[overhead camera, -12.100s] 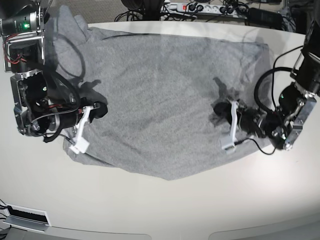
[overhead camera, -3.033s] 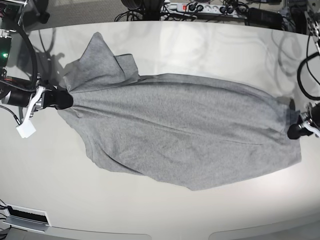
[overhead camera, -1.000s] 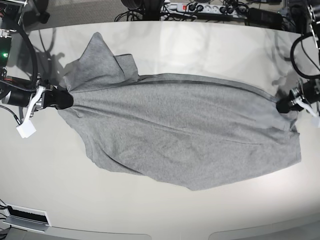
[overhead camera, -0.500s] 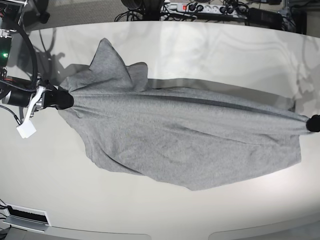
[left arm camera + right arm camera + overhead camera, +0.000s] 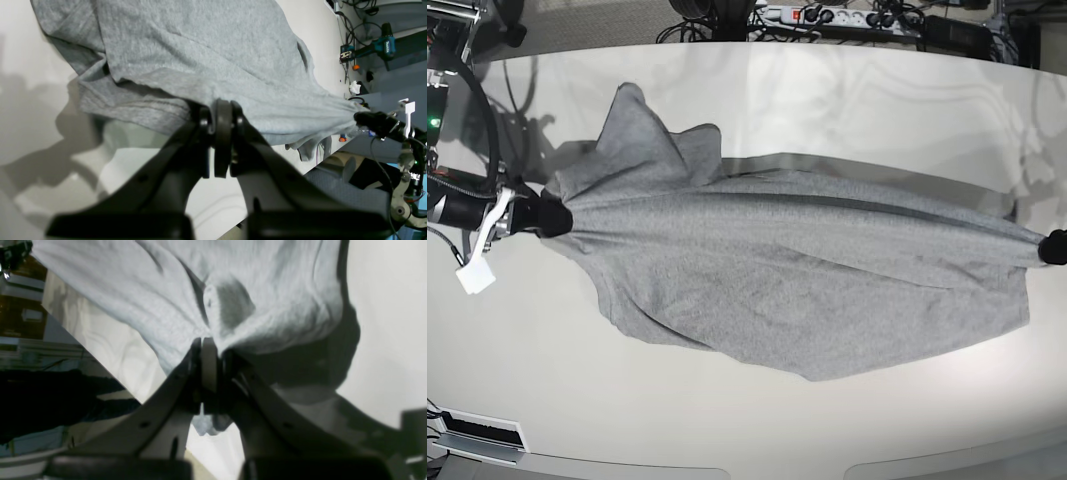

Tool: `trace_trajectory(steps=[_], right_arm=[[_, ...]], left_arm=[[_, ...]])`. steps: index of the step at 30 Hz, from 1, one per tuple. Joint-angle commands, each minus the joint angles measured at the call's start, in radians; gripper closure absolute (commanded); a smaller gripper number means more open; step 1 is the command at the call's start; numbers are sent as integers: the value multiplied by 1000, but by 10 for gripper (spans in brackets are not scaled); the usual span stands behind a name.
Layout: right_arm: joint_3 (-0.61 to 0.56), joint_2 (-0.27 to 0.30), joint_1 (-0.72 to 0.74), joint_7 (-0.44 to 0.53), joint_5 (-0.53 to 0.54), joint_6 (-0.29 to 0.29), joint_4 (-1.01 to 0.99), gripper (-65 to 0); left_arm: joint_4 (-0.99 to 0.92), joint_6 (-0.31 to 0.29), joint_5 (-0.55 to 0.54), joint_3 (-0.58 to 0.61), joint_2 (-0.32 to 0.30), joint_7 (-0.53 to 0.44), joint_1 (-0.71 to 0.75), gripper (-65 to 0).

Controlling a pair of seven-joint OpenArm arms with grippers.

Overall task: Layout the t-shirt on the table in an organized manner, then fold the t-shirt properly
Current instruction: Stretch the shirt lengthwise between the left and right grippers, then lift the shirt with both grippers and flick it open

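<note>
The grey t-shirt point(image 5: 787, 270) lies plain side up on the off-white table point(image 5: 727, 430), pulled long between both grippers. At the view's left, my right gripper point(image 5: 549, 216) is shut on a bunched corner below a raised flap of cloth point(image 5: 642, 140). At the far right edge, my left gripper point(image 5: 1053, 248) is shut on the opposite corner. In the left wrist view the left gripper point(image 5: 222, 111) pinches a fold of the t-shirt point(image 5: 206, 50). The right wrist view shows the right gripper point(image 5: 207, 344) clamped on gathered t-shirt point(image 5: 267, 290) cloth.
A power strip with cables point(image 5: 837, 15) lies behind the table's far edge. A white tag point(image 5: 475, 278) hangs from the right arm. A cordless drill point(image 5: 383, 46) sits off the table in the left wrist view. The table's curved front edge point(image 5: 777, 470) runs along the bottom.
My left gripper has pulled outward to the base view's right edge, drawing the shirt's upper edge taut. The right gripper shifted slightly left, and the raised flap slid rightward.
</note>
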Motion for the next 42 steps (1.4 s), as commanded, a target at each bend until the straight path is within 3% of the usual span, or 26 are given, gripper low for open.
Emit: trace_trajectory(steps=[1,10,21,31,36,42], right_arm=[[8,20,22,19,22,6,22,0],[8,20,102,18,11,6,22,0],[8,25,96,3,11,6,22,0],[8,113,96,3,-116,-23,22,0],[8,163,96,10,-219,-23,22,0],[8,192,102,16,-202,-42,82,0]], left_arm=[[16,-7,-25,-6,-35,-14,-13,0],[39,-7,-25,60,-19,-14,85,0],[231,-7,-25,94,-31,-14,183,0],[418,-7,-25,85,-97,-14,179,0],[470,-7,-25,19,-101,-14,180,0],[504,-7,-25,-42,-134,-14,179,0]])
